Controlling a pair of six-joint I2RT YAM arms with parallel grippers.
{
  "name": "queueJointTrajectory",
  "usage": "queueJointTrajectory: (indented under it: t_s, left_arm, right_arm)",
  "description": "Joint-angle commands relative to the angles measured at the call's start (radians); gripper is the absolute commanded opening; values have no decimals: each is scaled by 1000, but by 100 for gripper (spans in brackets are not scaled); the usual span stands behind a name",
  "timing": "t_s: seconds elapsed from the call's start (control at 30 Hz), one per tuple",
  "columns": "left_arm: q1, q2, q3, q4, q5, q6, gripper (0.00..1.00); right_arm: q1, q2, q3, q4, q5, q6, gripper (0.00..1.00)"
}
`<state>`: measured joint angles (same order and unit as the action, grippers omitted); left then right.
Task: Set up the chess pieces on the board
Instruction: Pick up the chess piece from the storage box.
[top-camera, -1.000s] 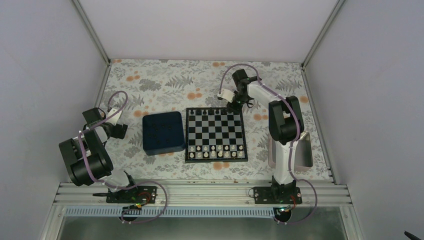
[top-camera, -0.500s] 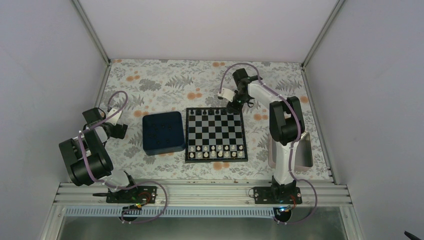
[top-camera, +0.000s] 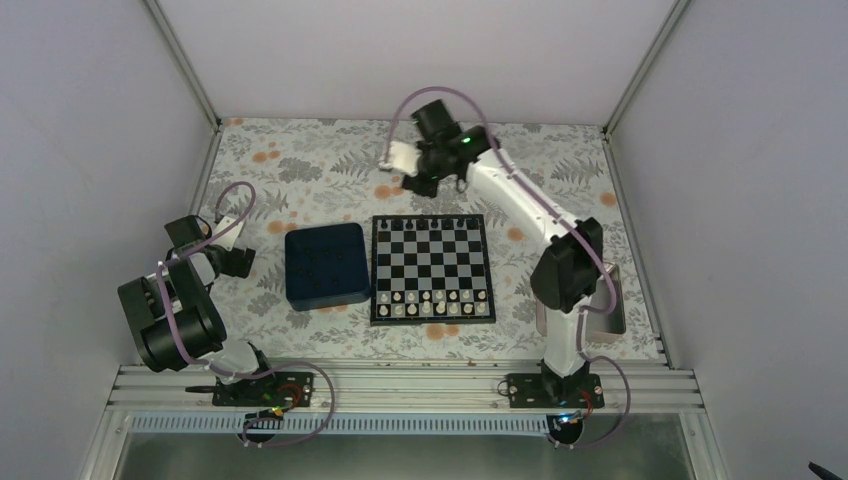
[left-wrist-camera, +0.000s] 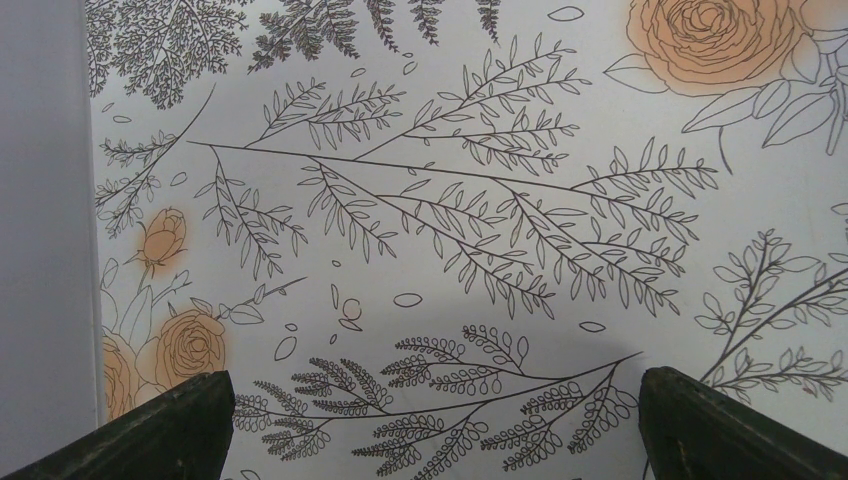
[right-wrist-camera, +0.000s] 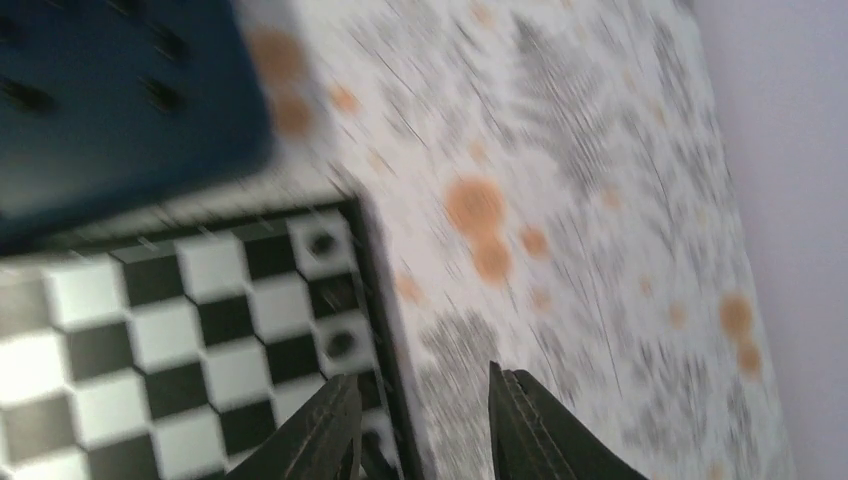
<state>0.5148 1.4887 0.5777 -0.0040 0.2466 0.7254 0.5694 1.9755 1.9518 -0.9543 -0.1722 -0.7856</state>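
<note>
The right arm (top-camera: 520, 195) reaches far out and bends over to its left, so the right pincer (top-camera: 412, 184) hangs past the far edge of the board (top-camera: 431, 262). Its two fingers (right-wrist-camera: 335, 425) are a little way apart with nothing between them. The flowery surface (right-wrist-camera: 600, 200) and the board's edge with a black piece show in the gap. The wrist picture is blurry. The board lies just behind this pincer, toward the arm's base. The black chess pieces (top-camera: 430, 224) stand in the row nearest the pincer, and the white pieces (top-camera: 430, 308) stand at the side farthest from it. A blue tray (top-camera: 325, 264) sits behind the pincer too, just beside the board.

The left arm (top-camera: 170, 310) is folded up close to its base. The left pincer (top-camera: 237, 262) points down at the surface with its fingers (left-wrist-camera: 160, 430) spread wide, holding nothing. The blue tray is near it, on its right.
</note>
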Motion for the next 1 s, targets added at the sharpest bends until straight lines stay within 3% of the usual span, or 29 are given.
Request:
queueJointTrajectory:
  t_s: [0.0,0.2,0.43,0.97]
  left_arm:
    - [4,10,-2,-31,11,12,100]
    - [4,8,-3,-31,16,13,100]
    - [6,7,-8,-27,20,15,100]
    - [8,9,-11,-24,26,19,100]
  right_arm:
    - [180,27,58,-8,27,42,34]
    - [305,123,90,134,3,84,33]
    - [370,297,158,152,-31,96,34]
    - [379,453,167,199,-3,95,36]
